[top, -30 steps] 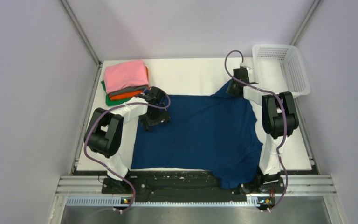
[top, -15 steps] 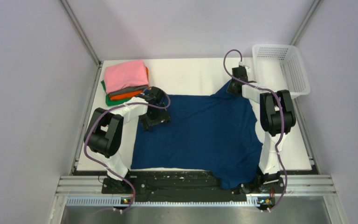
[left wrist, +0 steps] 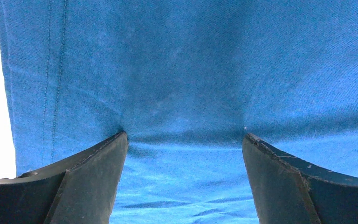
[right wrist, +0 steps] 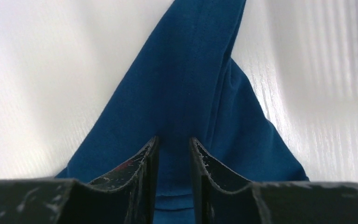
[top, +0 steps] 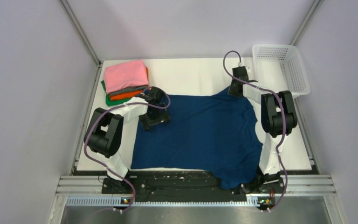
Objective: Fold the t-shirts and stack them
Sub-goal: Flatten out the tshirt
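Observation:
A navy blue t-shirt point(top: 200, 135) lies spread flat on the white table, print not visible. My left gripper point(top: 154, 117) is open, its fingertips pressed down on the shirt's far left corner; the left wrist view shows the cloth point(left wrist: 186, 84) and its hem between the wide jaws. My right gripper point(top: 235, 88) is part open at the shirt's far right corner point(right wrist: 186, 102), its fingers apart over the cloth. A folded stack with a pink t-shirt point(top: 125, 74) on top, over grey, orange and green ones, sits at the far left.
A white mesh basket point(top: 282, 67) stands at the far right corner. The shirt's near right part hangs over the table's front edge by the right arm's base point(top: 265, 179). Bare white table point(top: 191, 74) lies behind the shirt.
The shirt's far right corner has sunk slightly toward the front. The left arm has not moved.

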